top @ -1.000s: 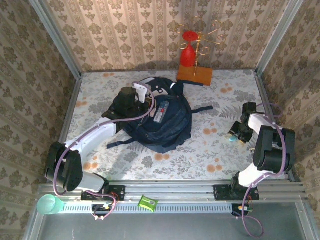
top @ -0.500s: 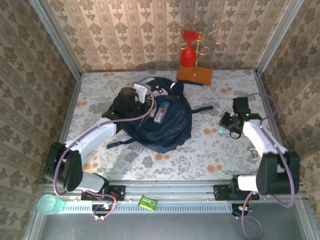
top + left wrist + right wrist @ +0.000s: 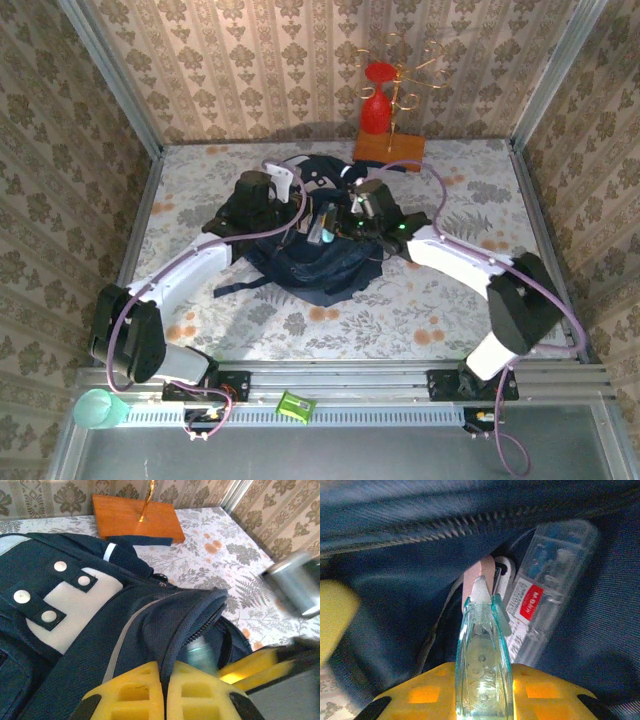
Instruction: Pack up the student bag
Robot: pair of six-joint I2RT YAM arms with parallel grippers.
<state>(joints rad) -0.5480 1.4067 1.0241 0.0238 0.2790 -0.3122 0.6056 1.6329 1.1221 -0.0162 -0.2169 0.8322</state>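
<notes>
The mouth of the student bag (image 3: pixel 330 270) is crowded: the left pincer (image 3: pixel 164 682) pinches its zipper edge, the right pincer (image 3: pixel 482 692) holds a clear teal item (image 3: pixel 482 645) in the opening, and a clear case (image 3: pixel 547 585) lies just past its tip. The worktop (image 3: pixel 480 180) lies bare at far right, while a wooden stand (image 3: pixel 389 150) blocks the far edge behind the bag.

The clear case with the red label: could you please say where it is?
In the right wrist view the clear case lies right of centre inside the open student bag, just right of the teal item between the right fingers.
</notes>
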